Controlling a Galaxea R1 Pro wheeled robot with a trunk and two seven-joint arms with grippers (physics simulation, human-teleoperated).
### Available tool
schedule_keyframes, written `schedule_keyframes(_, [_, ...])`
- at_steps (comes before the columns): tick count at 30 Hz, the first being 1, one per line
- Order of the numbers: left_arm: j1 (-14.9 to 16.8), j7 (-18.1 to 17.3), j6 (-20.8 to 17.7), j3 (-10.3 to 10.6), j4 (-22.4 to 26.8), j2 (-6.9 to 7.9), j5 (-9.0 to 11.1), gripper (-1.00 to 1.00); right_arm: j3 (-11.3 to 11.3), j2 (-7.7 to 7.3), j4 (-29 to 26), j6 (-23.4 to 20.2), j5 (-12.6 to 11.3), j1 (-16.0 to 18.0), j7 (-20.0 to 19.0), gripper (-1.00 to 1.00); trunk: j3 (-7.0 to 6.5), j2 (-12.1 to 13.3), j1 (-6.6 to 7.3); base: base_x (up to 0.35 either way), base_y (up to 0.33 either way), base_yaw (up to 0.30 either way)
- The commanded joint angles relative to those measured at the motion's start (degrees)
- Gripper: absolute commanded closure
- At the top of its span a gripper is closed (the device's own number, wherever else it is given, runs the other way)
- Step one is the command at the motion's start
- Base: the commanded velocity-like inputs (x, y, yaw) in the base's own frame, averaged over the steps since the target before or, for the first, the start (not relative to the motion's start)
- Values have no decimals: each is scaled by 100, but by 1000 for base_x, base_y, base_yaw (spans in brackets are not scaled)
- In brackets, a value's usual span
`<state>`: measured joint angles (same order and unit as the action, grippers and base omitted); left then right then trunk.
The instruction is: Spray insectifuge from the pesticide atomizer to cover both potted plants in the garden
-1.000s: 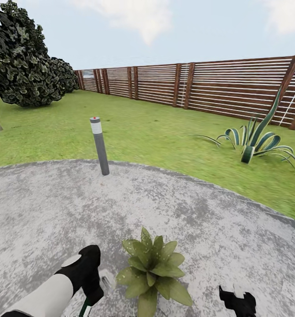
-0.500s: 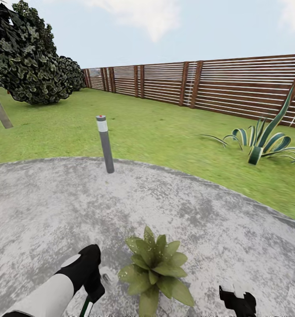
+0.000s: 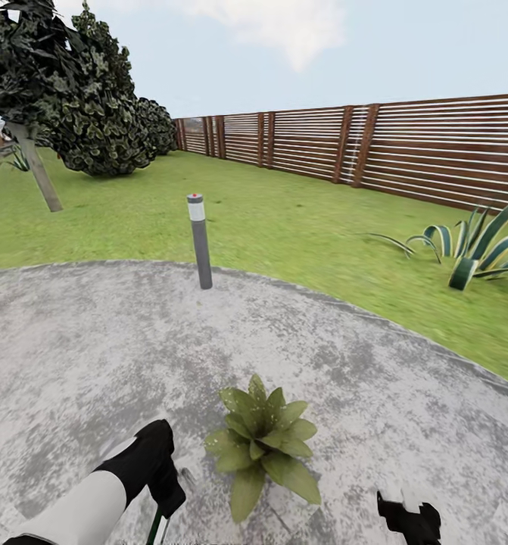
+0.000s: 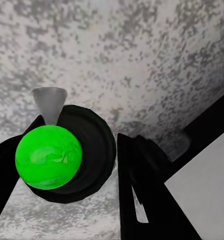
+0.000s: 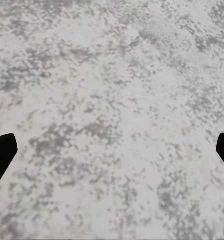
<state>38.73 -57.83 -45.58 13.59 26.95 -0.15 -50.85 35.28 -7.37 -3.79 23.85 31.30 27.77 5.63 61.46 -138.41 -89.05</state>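
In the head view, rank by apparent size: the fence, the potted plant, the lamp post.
1. Fence, largest, though farthest.
2. Potted plant; nearness inflates it.
3. Lamp post, slimmest; shorter than the plant.

The left arm [image 3: 79, 503] reaches forward from the near left, white forearm ending in a black wrist angled downward. Its gripper [image 4: 92, 160] points down at the ground, its black fingers [image 4: 142, 185] closed around the pesticide atomizer [image 4: 48, 156], seen from above. The right gripper [image 3: 409, 518] sits low at the near right, also pointing down, its fingertips [image 5: 2, 152] spread wide apart with nothing between them.
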Motion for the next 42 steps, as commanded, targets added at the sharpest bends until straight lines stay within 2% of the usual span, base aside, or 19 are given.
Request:
schedule_keyframes(1, [3,-54,-23,4,15,-2,-57,100,32,-1,10,18,61,4,30,-100,5,-2,1,-9,-230,278])
schedule_keyframes(5, [5,-53,-24,-46,66,17,-59,100,32,-1,10,19,61,1,31,-100,5,-2,1,-2,-67,124])
schedule_keyframes(7, [34,-48,-29,-309,188,29,-69,100,32,-1,10,19,61,2,30,-100,5,-2,1,0,-8,15])
schedule_keyframes(9, [57,-50,-49,-437,538,40,-81,100,32,-1,10,17,61,2,28,-100,5,-2,1,0,-1,3])
schedule_keyframes(11, [77,-57,-66,-462,755,54,-96,100,32,-1,9,18,61,3,29,-100,5,-2,1,0,0,0])
schedule_keyframes(14, [86,-58,-73,-471,819,34,-116,100,32,-1,9,15,61,1,27,-100,5,-2,1,0,0,0])
schedule_keyframes(16, [66,-55,-65,-471,786,37,-127,100,32,-1,8,15,61,3,26,-100,5,-2,1,0,0,0])
schedule_keyframes(20, [-75,-25,-27,-468,563,147,-136,100,32,-9,10,19,61,3,27,-100,5,-2,1,0,0,0])
schedule_keyframes(24, [-263,483,-20,-485,471,186,-82,100,32,-11,10,16,61,5,30,-100,5,-2,1,0,0,0])
schedule_keyframes(31, [-285,594,-24,-522,525,109,-34,100,32,-10,9,15,61,5,33,-100,5,-2,1,0,0,0])
schedule_keyframes(32, [-281,571,-30,-521,545,107,-32,100,32,-14,7,16,61,1,34,-100,5,-2,1,0,0,0])
schedule_keyframes(34, [-238,425,-32,-666,561,135,-31,100,32,-18,3,21,61,2,33,-100,5,-2,1,0,0,0])
schedule_keyframes(35, [-206,194,-21,-842,563,157,-43,100,32,-14,2,20,61,2,34,-100,5,-2,1,0,0,0])
schedule_keyframes(36, [-109,-297,-1,-1021,580,215,-118,100,32,-11,2,21,61,2,29,-100,5,-2,1,0,0,0])
schedule_keyframes(38, [123,-402,-1,-1030,581,212,-127,100,32,-10,1,23,61,2,34,-100,5,-2,1,0,0,0])
schedule_keyframes(42, [142,-405,-3,-1023,575,206,-134,100,32,-10,1,23,61,4,35,-100,5,-2,1,0,-165,44])
